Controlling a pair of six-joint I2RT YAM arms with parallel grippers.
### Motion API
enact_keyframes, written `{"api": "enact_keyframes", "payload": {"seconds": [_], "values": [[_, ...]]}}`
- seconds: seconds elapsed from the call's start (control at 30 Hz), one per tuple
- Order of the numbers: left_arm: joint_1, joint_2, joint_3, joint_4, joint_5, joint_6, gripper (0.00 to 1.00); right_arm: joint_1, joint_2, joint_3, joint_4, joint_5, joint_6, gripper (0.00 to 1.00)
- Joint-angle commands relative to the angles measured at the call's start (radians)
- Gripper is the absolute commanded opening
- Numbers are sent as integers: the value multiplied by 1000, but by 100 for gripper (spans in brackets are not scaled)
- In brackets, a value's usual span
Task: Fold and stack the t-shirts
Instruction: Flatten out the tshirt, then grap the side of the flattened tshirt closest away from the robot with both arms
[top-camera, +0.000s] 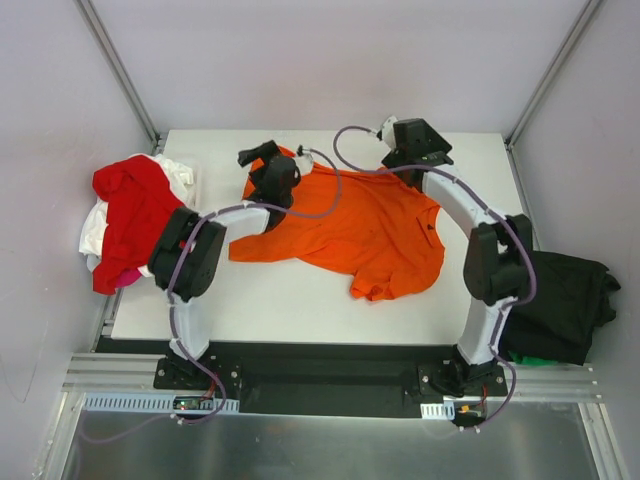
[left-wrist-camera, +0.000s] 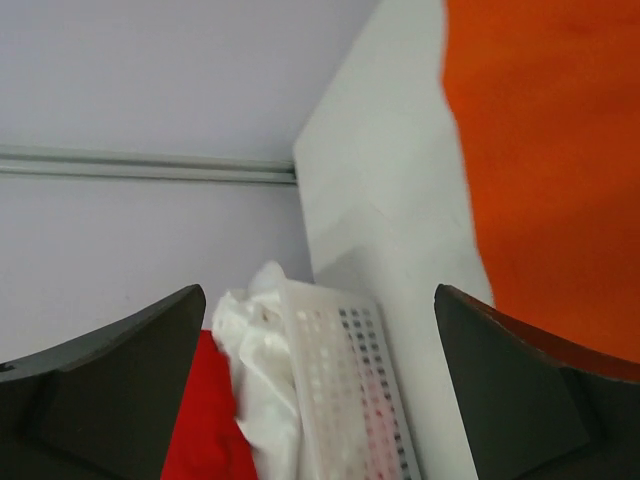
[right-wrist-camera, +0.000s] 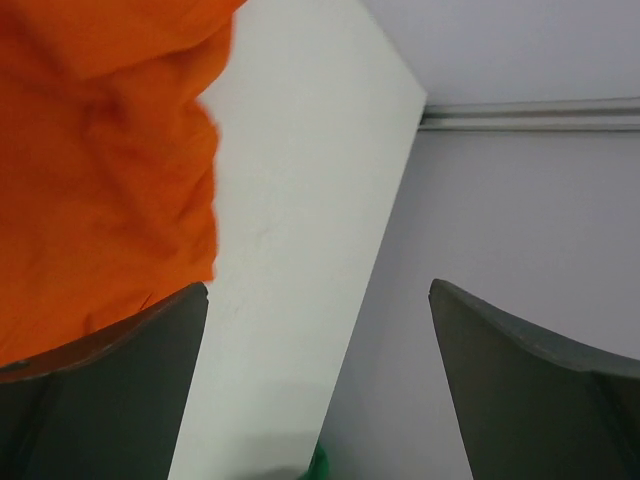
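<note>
Orange shirt (top-camera: 350, 225) lies mid-worktop (top-camera: 290, 300), spread but rumpled, with the cloth bunched at its 5 o'clock corner.

Left gripper (left-wrist-camera: 318, 320) hangs over the shirt's 10 o'clock edge. It is spread wide and holds nothing. Right gripper (right-wrist-camera: 318, 300) is at the 1 o'clock edge, also wide open and empty, with the cloth edge just beside its left finger.

The step looks like leaving the far edge and taking the shirt's near side to flatten the shirt before the first fold. To do it well:
- Drop both grippers together.
- Pinch right at the edge and catch both layers.
- Pull outward toward 9 and 3 o'clock until the wrinkles go, then fold.

Red shirt (top-camera: 130, 215) and white shirt (top-camera: 92, 235) are heaped in the basket (left-wrist-camera: 340, 340) at 9 o'clock. Black shirt (top-camera: 565, 300) sits off the worktop at 4 o'clock.
</note>
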Motion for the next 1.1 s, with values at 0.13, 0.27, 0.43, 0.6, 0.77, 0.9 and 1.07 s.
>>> {"api": "enact_keyframes", "payload": {"seconds": [0.13,0.27,0.43,0.6,0.77,0.9,1.07], "values": [[-153,-524,-263,-532,260,-391,99,250,-409,-314,-347,-106,121,96],[-180,-589,-352,-545,252,-372,99,328,-457,-389,-484,-177,178,96],[-169,-606,-450,-535,240,-381,99,401,-525,-576,-492,-177,204,96],[-134,-581,-431,-528,246,-404,99,454,-644,-700,-496,-231,240,96],[-69,-574,-379,-529,299,-443,99,502,-710,-760,-508,-252,264,97],[-19,-568,-322,-529,332,-464,99,536,-730,-794,-512,-298,272,99],[40,-516,-241,-534,361,-484,99,597,-695,-829,-489,-324,278,94]]}}
